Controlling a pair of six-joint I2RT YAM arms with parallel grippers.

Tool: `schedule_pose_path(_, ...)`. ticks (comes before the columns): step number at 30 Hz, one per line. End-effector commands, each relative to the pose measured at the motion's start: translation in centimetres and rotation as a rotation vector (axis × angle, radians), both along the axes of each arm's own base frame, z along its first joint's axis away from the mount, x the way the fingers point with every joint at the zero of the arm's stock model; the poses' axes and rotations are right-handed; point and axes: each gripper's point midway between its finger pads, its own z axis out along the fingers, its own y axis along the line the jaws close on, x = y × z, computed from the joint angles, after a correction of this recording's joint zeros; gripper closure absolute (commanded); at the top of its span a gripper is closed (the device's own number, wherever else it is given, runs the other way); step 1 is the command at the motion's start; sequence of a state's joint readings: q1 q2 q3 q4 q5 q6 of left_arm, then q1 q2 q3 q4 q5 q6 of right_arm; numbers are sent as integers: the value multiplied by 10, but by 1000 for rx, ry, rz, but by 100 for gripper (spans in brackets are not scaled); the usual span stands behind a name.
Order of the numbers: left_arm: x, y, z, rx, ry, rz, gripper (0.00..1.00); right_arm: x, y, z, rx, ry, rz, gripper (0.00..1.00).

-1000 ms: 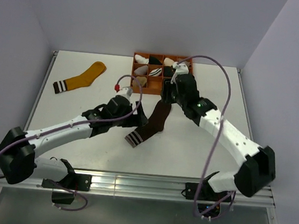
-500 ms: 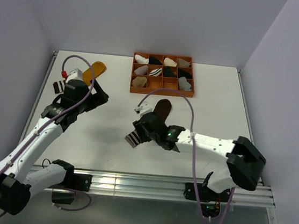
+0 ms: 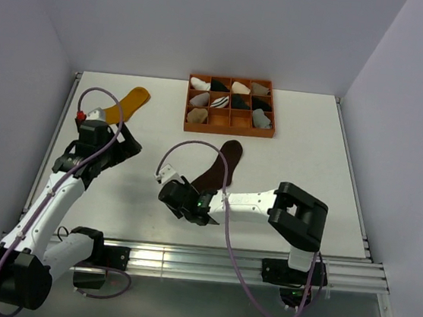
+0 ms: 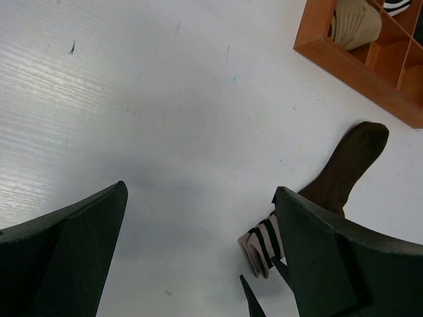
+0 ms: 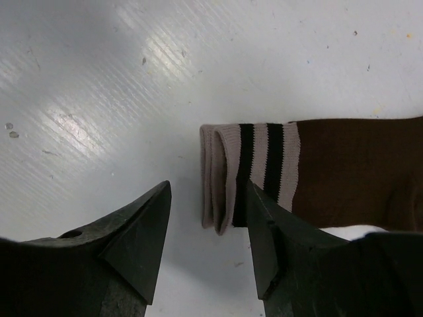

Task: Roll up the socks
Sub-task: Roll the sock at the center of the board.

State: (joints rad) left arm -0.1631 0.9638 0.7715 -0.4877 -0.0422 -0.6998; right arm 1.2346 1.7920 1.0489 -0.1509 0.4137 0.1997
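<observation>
White counter [image 3: 310,162] seen from above, with two robot arms reaching in from 6 o'clock. A dark brown fabric sock [image 3: 218,167] lies flat near the centre, its toe pointing to 1 o'clock and its pale-and-black striped cuff [image 5: 254,168] toward 7 o'clock. The right pincer [image 5: 208,198] sits low over that cuff with its fingers apart. The folded cuff edge lies in the gap between them, and one finger overlaps the stripes in the wrist view. Whether either finger touches the fabric cannot be told. A mustard-yellow fabric sock [image 3: 132,100] lies at 10 o'clock, its lower half hidden behind the left arm. The left pincer [image 4: 198,191] hovers just to the 5 o'clock side of it, fingers spread wide over bare counter, holding nothing. An orange compartment tray [image 3: 228,133] sits at 12 o'clock, holding small rolled sock bundles [image 3: 199,84] in white, black and beige.
</observation>
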Motion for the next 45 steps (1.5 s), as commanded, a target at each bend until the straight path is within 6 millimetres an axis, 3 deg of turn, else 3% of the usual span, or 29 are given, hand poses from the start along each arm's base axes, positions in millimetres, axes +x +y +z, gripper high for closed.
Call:
schedule_pose_path(1, 4, -2, 9, -28, -43, -33, 1, 6, 6, 6, -25, -60, -22, 44)
schedule_pose_path(8, 6, 3, 9, -46, -44, -26, 2, -11, 2, -11, -101, -57, 0, 46)
schedule_pose_path(23, 6, 4, 8, -50, -39, -27, 2, -16, -16, -18, -167, -66, -27, 51)
schedule_pose_path(27, 6, 3, 6, -52, -36, -31, 2, -19, -18, -28, -193, -48, -5, 53)
schedule_pose_path(33, 7, -1, 2, -64, -21, -51, 2, -27, -19, -48, -240, -2, 34, 62)
schedule_pose_path(36, 7, -3, -1, -70, -8, -59, 2, -26, -24, -56, -270, -6, 30, 78)
schedule_pose_path(37, 7, -6, -2, -82, -5, -69, 2, -24, -26, -58, -280, -15, 17, 87)
schedule_pose_path(40, 5, -16, -1, -126, -10, -112, 2, -20, -30, -59, -281, -18, -1, 100)
schedule_pose_path(44, -1, -23, -4, -147, 1, -120, 3, -11, -27, -49, -188, 24, -14, 100)
schedule_pose_path(45, -2, -25, -4, -155, 4, -119, 3, -9, -22, -37, -135, 33, -7, 100)
